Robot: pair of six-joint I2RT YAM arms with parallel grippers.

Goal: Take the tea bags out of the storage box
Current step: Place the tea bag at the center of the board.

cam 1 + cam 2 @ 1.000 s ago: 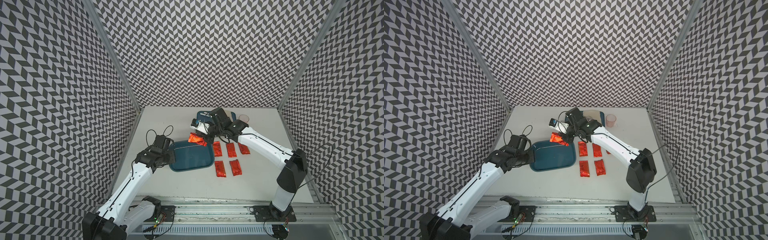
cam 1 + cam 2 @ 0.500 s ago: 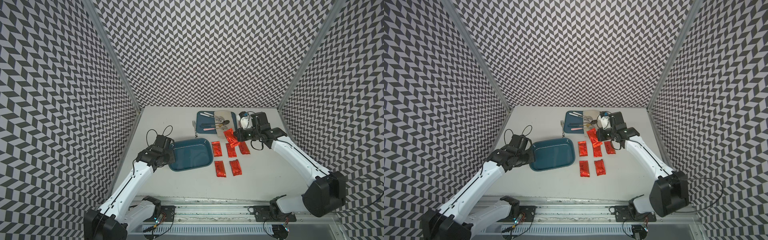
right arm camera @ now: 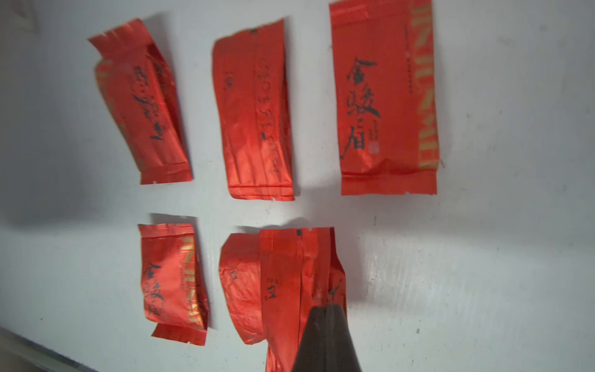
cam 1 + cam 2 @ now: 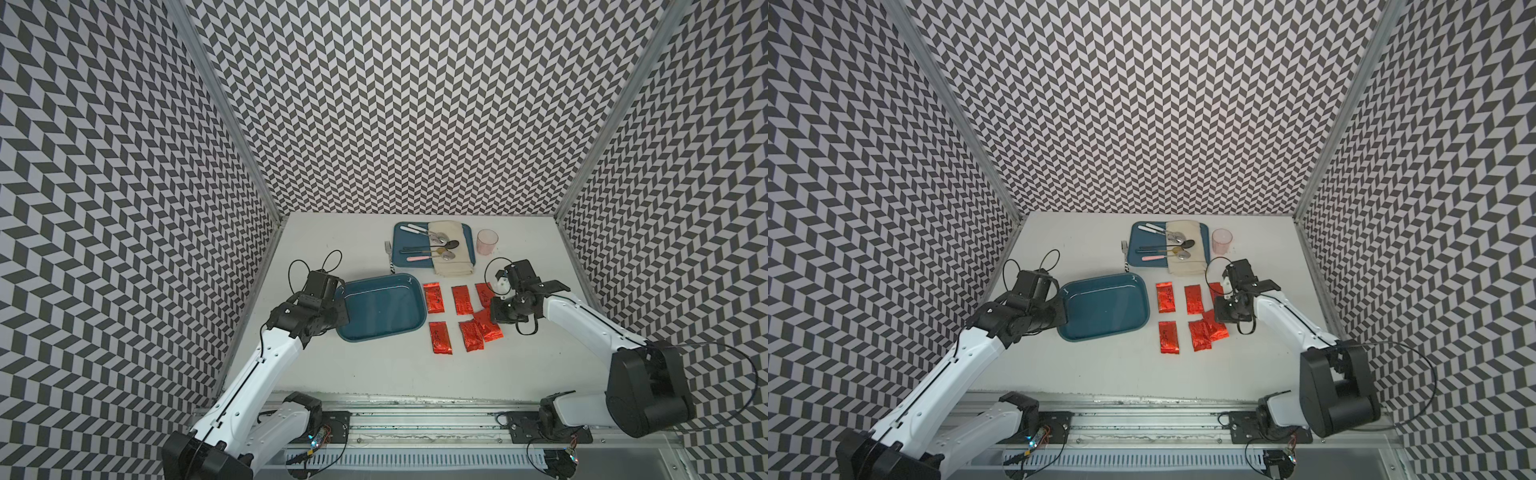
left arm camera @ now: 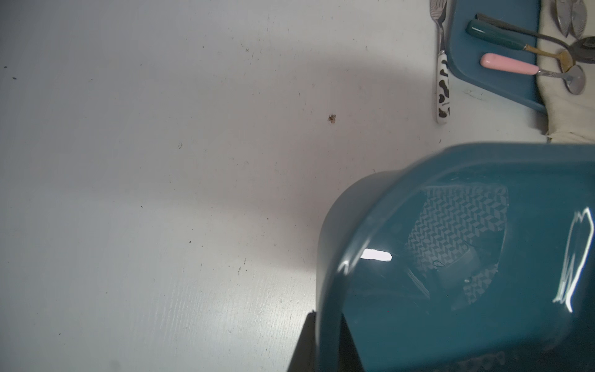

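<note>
The dark teal storage box (image 4: 380, 307) (image 4: 1104, 307) lies empty left of centre. My left gripper (image 4: 343, 313) (image 5: 328, 317) is shut on its left rim, and the wrist view shows the rim (image 5: 331, 290) pinched between the dark fingers. Several red foil tea bags (image 4: 433, 297) (image 3: 254, 112) lie in two rows on the table right of the box. My right gripper (image 4: 494, 320) (image 3: 325, 309) is shut on one tea bag (image 4: 489, 328) (image 3: 289, 283) at the right end of the front row. This bag partly overlaps the neighbouring bag (image 3: 241, 283).
At the back a flatter teal tray (image 4: 401, 253) carries cutlery and a beige cloth (image 4: 455, 266). A fork (image 4: 389, 253) lies beside the tray's left edge. A pink cup (image 4: 487, 242) stands to its right. Patterned walls close three sides.
My right arm has carried a tea bag from the box's far right corner across to the right, then down to the front row. The left arm has stayed on the box rim.
</note>
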